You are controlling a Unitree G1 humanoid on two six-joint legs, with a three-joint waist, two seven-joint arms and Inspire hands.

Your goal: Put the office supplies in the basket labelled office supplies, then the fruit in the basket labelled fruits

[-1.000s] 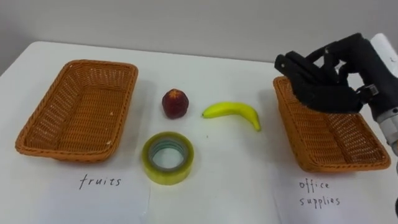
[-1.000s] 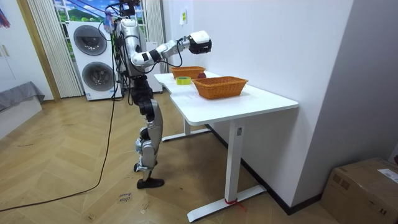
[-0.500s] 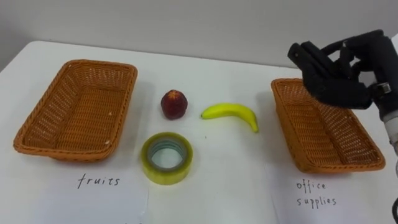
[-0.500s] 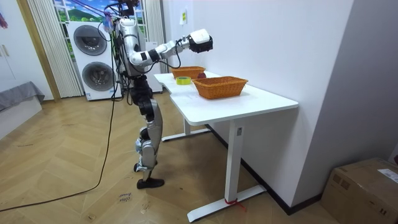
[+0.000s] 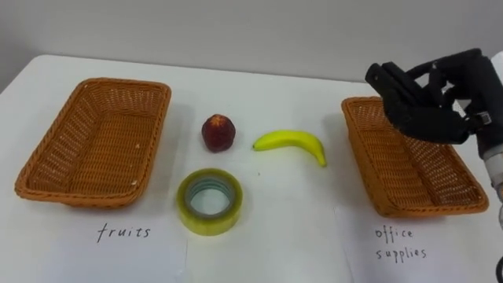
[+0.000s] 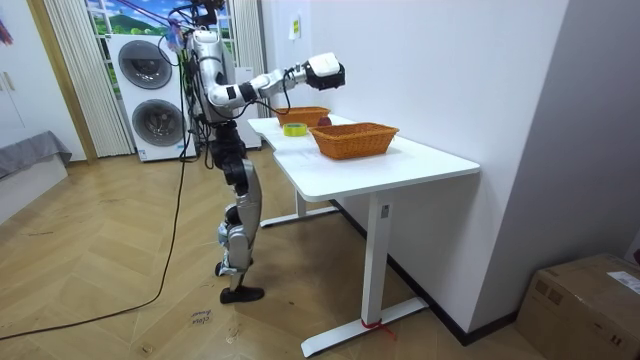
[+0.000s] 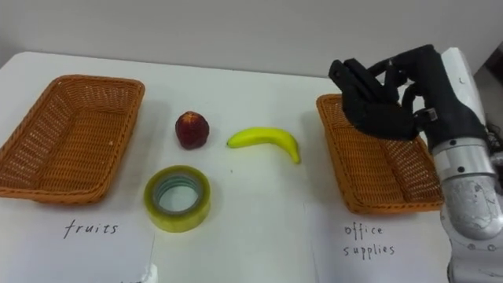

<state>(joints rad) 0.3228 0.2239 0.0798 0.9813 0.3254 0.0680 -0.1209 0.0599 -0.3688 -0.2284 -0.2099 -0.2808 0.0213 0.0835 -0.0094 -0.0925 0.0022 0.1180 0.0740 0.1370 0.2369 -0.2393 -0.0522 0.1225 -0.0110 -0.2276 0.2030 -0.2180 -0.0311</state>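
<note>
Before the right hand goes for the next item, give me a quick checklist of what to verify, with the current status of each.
1. Right hand empty, fingers open: not ok; it is shut and hovers over the office supplies basket.
2. Fruits basket empty, ready to receive: ok.
3. Fruit sorted: not ok; apple and banana lie on the table between the baskets.
4. Tape roll sorted: not ok; it lies flat on the table in front of the apple.
5. Items spaced for a clean grasp: ok; none touch.
</note>
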